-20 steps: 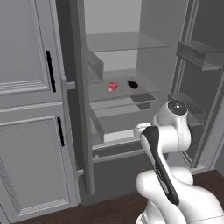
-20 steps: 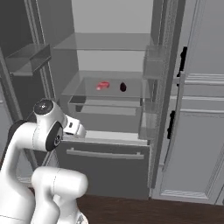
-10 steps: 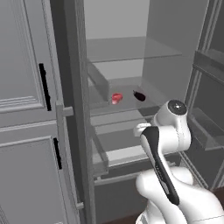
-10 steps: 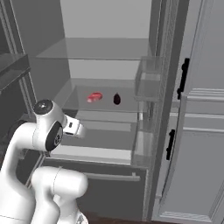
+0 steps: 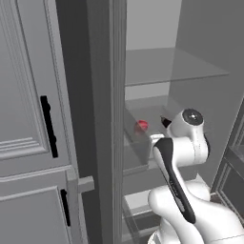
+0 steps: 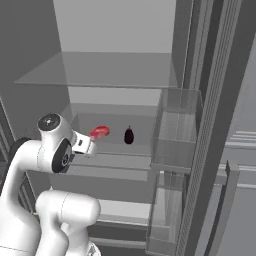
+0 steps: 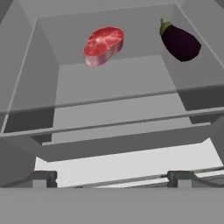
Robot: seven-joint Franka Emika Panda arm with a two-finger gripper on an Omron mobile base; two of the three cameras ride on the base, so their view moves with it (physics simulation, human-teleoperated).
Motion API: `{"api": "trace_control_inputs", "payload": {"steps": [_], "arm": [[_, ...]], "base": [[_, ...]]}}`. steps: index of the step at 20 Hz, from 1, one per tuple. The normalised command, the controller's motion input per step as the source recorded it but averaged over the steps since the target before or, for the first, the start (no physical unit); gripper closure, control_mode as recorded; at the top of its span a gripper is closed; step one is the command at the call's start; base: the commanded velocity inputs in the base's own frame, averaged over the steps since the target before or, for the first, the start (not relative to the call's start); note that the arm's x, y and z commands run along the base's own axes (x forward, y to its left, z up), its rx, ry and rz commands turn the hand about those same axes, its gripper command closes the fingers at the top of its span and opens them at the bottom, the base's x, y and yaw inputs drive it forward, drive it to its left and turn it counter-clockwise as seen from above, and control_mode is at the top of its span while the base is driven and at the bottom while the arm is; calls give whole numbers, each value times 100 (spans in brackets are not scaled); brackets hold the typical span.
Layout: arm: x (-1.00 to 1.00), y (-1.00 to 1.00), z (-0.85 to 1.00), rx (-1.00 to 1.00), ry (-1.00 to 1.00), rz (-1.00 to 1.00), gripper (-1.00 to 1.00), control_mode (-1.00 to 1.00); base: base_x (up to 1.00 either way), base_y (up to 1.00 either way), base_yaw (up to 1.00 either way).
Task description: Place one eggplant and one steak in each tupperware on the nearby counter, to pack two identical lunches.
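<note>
Red steak [image 7: 103,44] and dark eggplant [image 7: 180,42] lie side by side on the far fridge shelf [image 7: 113,83], straight ahead of the end effector [image 7: 112,178], whose empty fingertips stand wide apart.

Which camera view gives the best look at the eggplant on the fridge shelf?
The hand view shows the eggplant best: it is large, unblocked, with its green stem visible, lying to the right of the steak. In the right base view it is a small dark shape. In the left base view the arm hides most of it.
</note>
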Motion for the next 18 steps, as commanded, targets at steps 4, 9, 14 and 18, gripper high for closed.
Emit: {"api": "trace_control_inputs", "payload": {"steps": [4,9,14,18], "arm": [[41,2,29,0,5,0,-100,-100],[81,37,43,0,0,0,-100,-100],[59,26,53,0,-5,0,-100,-100],[14,0,13,0,-8,0,-100,-100]], "base": [[16,0,0],[0,0,0],[0,0,0],[0,0,0]]}}
